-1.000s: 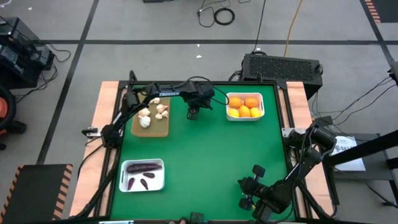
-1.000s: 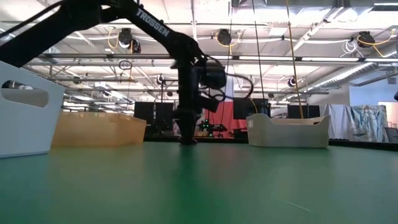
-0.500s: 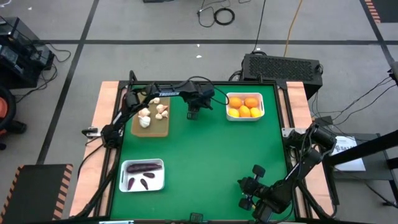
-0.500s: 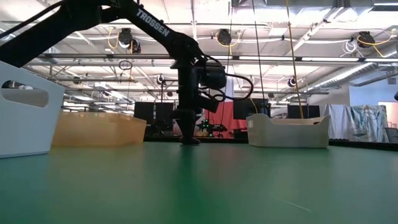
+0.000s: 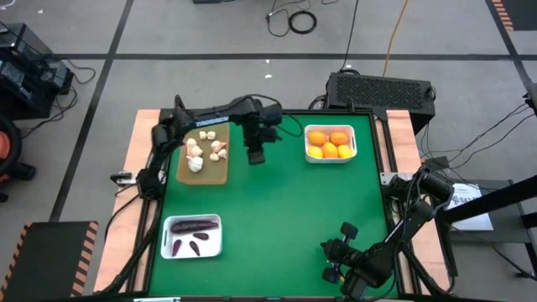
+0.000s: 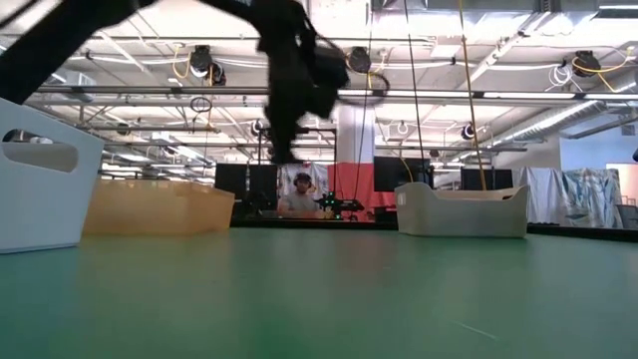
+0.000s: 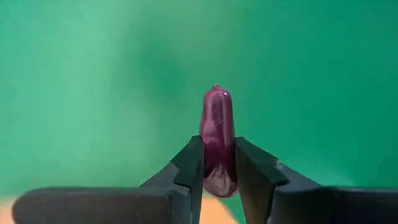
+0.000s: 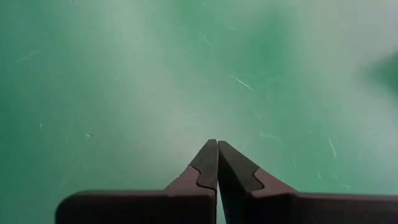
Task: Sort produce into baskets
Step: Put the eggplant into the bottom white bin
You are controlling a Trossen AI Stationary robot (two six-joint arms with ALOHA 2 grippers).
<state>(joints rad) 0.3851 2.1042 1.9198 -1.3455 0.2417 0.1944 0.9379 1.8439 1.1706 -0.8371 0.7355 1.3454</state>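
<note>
My left gripper (image 5: 255,156) hangs over the far middle of the green table, between the tan tray and the white tray of citrus. It is shut on a small dark purple eggplant piece (image 7: 217,134). In the low view it is raised above the table (image 6: 283,150). My right gripper (image 5: 345,229) is shut and empty over the near right of the table (image 8: 217,146). The tan tray (image 5: 220,172) holds several cream garlic bulbs (image 5: 195,164). The far white tray (image 5: 330,159) holds orange and yellow citrus (image 5: 329,144). The near white tray (image 5: 210,249) holds dark eggplant pieces (image 5: 191,224). My left gripper pinches the eggplant piece between its two fingers, on the piece's two sides near one end (image 7: 217,168). The fingers point down from above and lie along the piece. Its free rounded end (image 7: 216,93) sticks out past the fingertips. The piece is lifted clear of the table.
In the low view the near white tray (image 6: 40,184) stands at left, the tan tray (image 6: 155,207) behind it, and the citrus tray (image 6: 461,211) at right. Open green table lies between the trays. A person sits in the room beyond the table (image 6: 296,196).
My left gripper has risen from the table and gone a little toward the tan tray. The eggplant piece has been lifted clear of the table in its fingers.
</note>
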